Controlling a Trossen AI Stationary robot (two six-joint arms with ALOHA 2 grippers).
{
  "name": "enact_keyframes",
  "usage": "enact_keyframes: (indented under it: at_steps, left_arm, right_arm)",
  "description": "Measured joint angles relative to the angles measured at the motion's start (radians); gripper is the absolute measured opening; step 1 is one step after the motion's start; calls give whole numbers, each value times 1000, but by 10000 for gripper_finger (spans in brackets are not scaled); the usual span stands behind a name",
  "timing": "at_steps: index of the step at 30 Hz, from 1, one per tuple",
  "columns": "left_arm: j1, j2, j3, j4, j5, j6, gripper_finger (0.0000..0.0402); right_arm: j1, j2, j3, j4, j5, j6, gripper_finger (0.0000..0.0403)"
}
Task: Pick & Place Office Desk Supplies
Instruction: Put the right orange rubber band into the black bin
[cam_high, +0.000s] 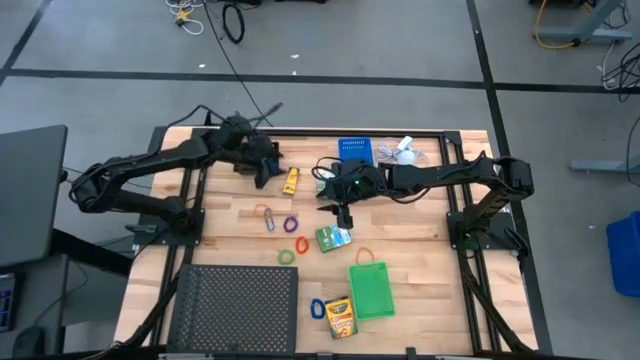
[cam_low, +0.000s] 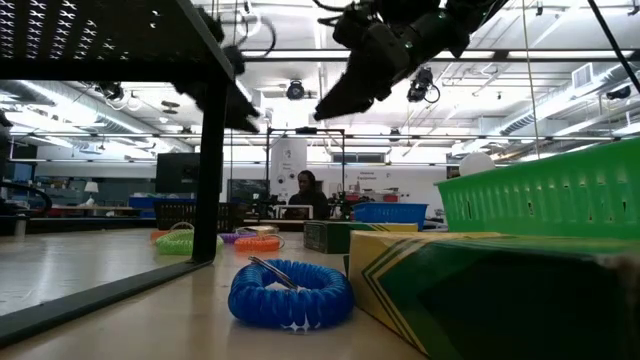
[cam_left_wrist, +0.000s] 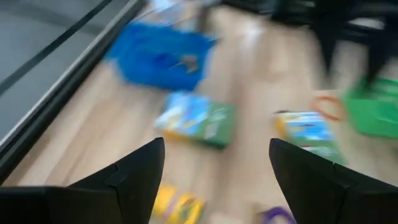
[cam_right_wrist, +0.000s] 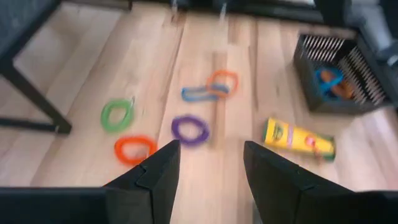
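My left gripper (cam_high: 263, 168) hangs open over the table's far left part, next to the yellow tube (cam_high: 291, 180); nothing is between its fingers (cam_left_wrist: 140, 171). Its wrist view shows the blue bin (cam_left_wrist: 158, 56) and two green-white boxes (cam_left_wrist: 196, 118) lying flat on the wood. My right gripper (cam_high: 343, 212) hangs open over the table's middle, just beyond a green-white box (cam_high: 333, 238). Ahead of it lie green (cam_right_wrist: 117, 115), orange (cam_right_wrist: 135, 148), purple (cam_right_wrist: 189, 129) and blue (cam_right_wrist: 198, 93) loops, the yellow tube (cam_right_wrist: 297, 138) and a black bin (cam_right_wrist: 336, 71) holding loops.
A green bin (cam_high: 371, 290), a yellow crayon box (cam_high: 340, 317) and a blue coiled loop (cam_low: 290, 295) lie near the front edge. The black mesh tray (cam_high: 235, 310) fills the near left corner. A white fan (cam_high: 405, 150) stands at the back beside the blue bin (cam_high: 355, 150).
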Motion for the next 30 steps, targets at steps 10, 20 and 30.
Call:
enact_keyframes:
  at_steps: [10,20,30]
  left_arm:
    - [-264,-15,0,144,-11,80,298]
    - [-351,-15,-234,554,-45,12,298]
    - [-356,-15,-341,685,-84,-42,298]
  right_arm:
    - [69,0,0,-222,0,47,185]
    - [127,0,-73,-455,28,220,185]
    - [208,1,-190,-429,55,361,185]
